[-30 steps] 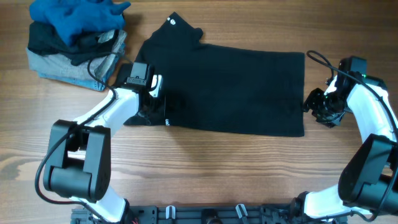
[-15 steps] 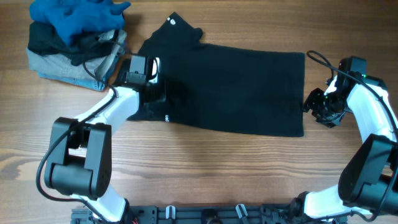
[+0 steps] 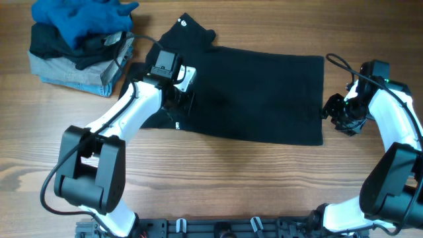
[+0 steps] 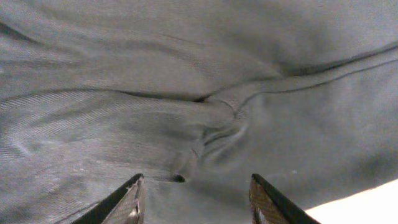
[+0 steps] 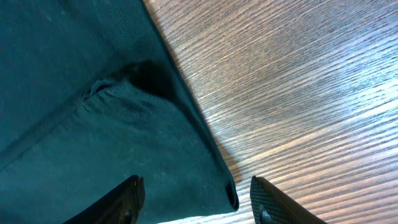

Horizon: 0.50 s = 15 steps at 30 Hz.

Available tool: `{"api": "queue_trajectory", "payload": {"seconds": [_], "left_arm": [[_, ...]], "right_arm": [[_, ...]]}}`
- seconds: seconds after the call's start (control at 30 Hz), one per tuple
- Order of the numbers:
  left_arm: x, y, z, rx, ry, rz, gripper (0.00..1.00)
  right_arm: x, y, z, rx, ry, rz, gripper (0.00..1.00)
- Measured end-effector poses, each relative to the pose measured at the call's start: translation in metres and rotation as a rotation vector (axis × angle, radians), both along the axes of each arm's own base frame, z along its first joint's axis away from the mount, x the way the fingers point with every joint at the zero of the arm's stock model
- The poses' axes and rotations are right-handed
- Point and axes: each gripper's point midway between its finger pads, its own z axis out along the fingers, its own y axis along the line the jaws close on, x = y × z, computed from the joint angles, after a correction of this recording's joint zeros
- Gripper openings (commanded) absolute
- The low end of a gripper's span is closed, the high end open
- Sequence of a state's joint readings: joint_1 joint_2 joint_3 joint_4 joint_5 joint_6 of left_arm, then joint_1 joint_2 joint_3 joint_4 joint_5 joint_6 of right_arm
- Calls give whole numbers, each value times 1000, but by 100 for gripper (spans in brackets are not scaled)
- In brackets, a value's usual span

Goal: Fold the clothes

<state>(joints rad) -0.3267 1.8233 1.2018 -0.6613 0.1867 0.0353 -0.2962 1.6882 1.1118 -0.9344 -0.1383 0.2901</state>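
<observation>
A black garment (image 3: 258, 92) lies spread flat across the middle of the wooden table (image 3: 231, 178). My left gripper (image 3: 184, 99) is over its left part, near the sleeve. In the left wrist view its jaws (image 4: 196, 196) are open, with wrinkled cloth (image 4: 186, 74) and a seam fold right below them. My right gripper (image 3: 332, 114) is at the garment's right edge. In the right wrist view its jaws (image 5: 196, 196) are open and straddle the hem corner of the cloth (image 5: 81, 124), with bare wood to the right.
A pile of folded clothes (image 3: 79, 39), blue on top of black and grey denim, sits at the back left, close to the left arm. A cable runs from the left forearm to the left wrist.
My left gripper has moved right and toward the back, further over the garment, and the garment's left edge has shifted slightly inward. The right arm has not moved.
</observation>
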Motion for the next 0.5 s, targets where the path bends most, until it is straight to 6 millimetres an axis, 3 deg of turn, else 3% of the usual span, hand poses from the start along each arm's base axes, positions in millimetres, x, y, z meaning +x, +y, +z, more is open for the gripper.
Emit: {"api": "queue_trajectory", "payload": {"seconds": [0.17, 0.23, 0.3, 0.5], "left_arm": [[0, 10, -29, 84, 34, -24, 42], [-2, 11, -36, 93, 48, -29, 28], [0, 11, -36, 91, 39, -36, 5], [15, 12, -30, 113, -16, -29, 4]], "right_arm": [[0, 0, 0, 0, 0, 0, 59], [0, 0, 0, 0, 0, 0, 59], [0, 0, 0, 0, 0, 0, 59], [0, 1, 0, 3, -1, 0, 59]]}}
